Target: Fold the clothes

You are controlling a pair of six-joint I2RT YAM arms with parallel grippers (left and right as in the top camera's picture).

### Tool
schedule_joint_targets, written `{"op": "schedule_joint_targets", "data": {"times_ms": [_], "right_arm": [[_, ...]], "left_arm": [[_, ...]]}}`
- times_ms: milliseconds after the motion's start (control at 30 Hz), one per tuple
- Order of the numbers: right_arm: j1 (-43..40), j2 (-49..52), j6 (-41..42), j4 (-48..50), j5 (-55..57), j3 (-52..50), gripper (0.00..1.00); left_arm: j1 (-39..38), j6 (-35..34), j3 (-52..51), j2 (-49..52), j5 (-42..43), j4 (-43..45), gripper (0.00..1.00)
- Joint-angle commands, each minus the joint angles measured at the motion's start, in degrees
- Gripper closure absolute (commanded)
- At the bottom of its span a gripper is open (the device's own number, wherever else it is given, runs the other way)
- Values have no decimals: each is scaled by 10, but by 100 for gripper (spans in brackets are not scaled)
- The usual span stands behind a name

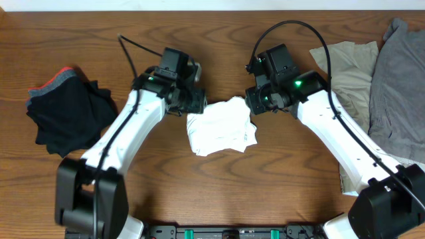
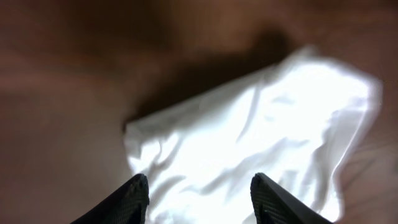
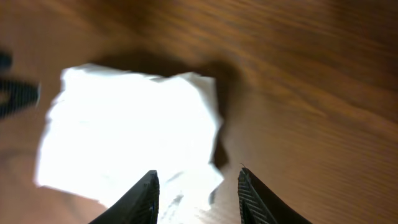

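A white T-shirt [image 1: 221, 126] lies folded into a small crumpled square in the middle of the table. My left gripper [image 1: 196, 103] hovers at its upper left corner, and in the left wrist view the gripper [image 2: 200, 186] is open, with the white cloth [image 2: 261, 130] spread below the gap. My right gripper [image 1: 255, 103] hangs at the shirt's upper right corner. In the right wrist view that gripper [image 3: 198, 180] is open too, over the edge of the shirt [image 3: 124, 137] and bare wood. Neither gripper holds anything.
A black garment pile [image 1: 66, 116] with a red-edged band lies at the left. A beige garment [image 1: 352, 66] and a grey one [image 1: 398, 86] are heaped along the right edge, under the right arm. The wooden table [image 1: 219, 192] shows in front of the shirt.
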Motion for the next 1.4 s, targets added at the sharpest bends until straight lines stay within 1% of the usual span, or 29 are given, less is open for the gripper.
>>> {"op": "schedule_joint_targets", "data": {"times_ms": [0,200,300,367,500,667,967,1100,1233,1300,1367], "right_arm": [[14,18,-19,-13,-51,-1,60],[48,52,-19,-11,-85,-1,60],[66,77,-19,-11,-108,-1,62],[75,96,-18,-12,-109,-1,64],[84,125,-18,-24,-113,-1,64],[83,144,-18,-52,-102,-2,63],[83,148,-19,-80,-70,-4,62],[83,148,-19,-102,-38,-4,62],[79,148,-19,-136,37,-6,61],[75,148,-19,-141,75,-14,58],[66,148,-19,-137,104,-26,58]], "left_arm": [[0,-5,-1,-3,-37,17,45],[-1,-5,-1,9,-37,47,45],[-1,-5,-1,24,-37,57,45],[-1,-5,-1,38,-37,60,45],[-1,-5,-1,68,-31,60,45],[-2,-5,-1,109,12,68,45],[-30,-5,-1,194,14,69,45],[-38,-5,-1,212,12,65,45],[-35,-5,-1,213,12,51,45],[-35,-5,-1,213,0,40,45],[-35,-5,-1,213,-28,23,46]]}}
